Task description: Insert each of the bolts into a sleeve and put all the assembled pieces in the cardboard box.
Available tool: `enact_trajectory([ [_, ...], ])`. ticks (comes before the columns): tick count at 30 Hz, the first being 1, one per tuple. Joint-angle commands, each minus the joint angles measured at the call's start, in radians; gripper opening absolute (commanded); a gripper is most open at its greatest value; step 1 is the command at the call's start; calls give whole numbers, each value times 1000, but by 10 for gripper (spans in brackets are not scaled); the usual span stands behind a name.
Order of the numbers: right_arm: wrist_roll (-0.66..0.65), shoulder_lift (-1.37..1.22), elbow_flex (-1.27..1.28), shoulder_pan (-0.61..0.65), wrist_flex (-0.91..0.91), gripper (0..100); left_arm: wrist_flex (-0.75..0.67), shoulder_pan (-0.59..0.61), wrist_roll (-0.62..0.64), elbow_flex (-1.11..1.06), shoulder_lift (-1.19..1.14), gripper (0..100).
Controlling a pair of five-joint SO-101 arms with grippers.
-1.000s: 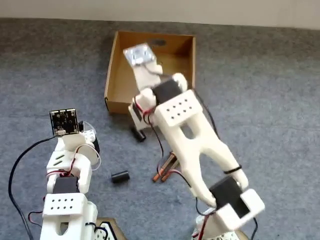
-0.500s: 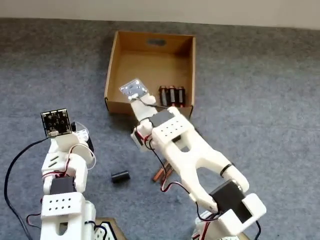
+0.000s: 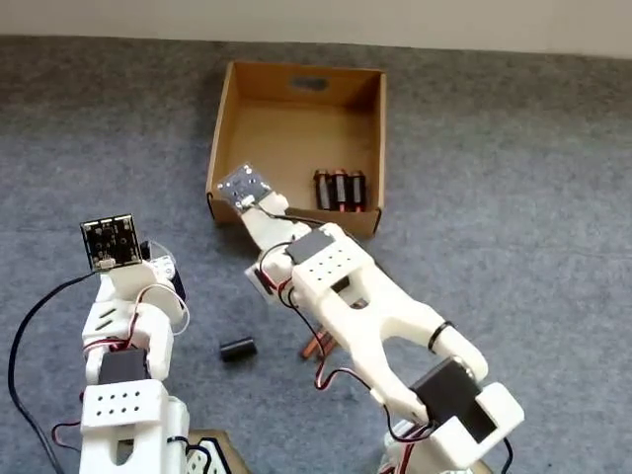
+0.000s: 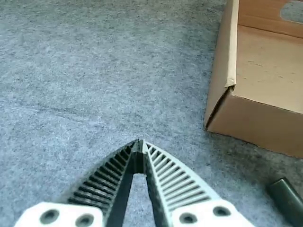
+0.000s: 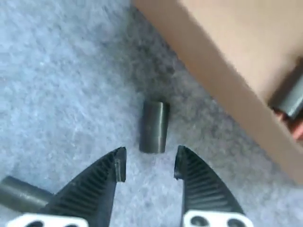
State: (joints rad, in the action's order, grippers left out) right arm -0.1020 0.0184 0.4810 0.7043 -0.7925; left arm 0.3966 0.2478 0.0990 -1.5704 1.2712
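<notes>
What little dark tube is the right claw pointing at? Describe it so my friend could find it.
Find the cardboard box; just outside its wall nearest the arms, on the grey carpet, lies a short dark sleeve, right ahead of the open right gripper. The other loose sleeve lies farther from the box, between the arms, and the three assembled pieces sit inside the box.

We see a grey carpet (image 3: 533,178) with a fine felt-like nap covering the table. Along its far edge we find a pale strip (image 3: 395,18), plain and flat. Light falls evenly, with soft shadows
</notes>
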Motion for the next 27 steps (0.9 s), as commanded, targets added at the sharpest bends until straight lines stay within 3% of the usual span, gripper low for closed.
enact_trajectory([
  [1, -11, -76, -71, 8, 28, 166, -21, 8, 5, 15, 15, 13],
  [10, -6, -263, -229, 7, 25, 163, -21, 8, 3, 13, 15, 13],
  [14, -5, -263, -229, -24, 1, 0, -21, 8, 3, 13, 15, 13],
  [17, -5, -254, -237, -59, -94, 2, -21, 8, 3, 13, 15, 13],
  [22, -3, -67, -166, -124, -232, 6, -21, 8, 3, 13, 15, 13],
  [27, 72, 213, -2, -314, -245, 6, -21, 7, 3, 13, 15, 13],
])
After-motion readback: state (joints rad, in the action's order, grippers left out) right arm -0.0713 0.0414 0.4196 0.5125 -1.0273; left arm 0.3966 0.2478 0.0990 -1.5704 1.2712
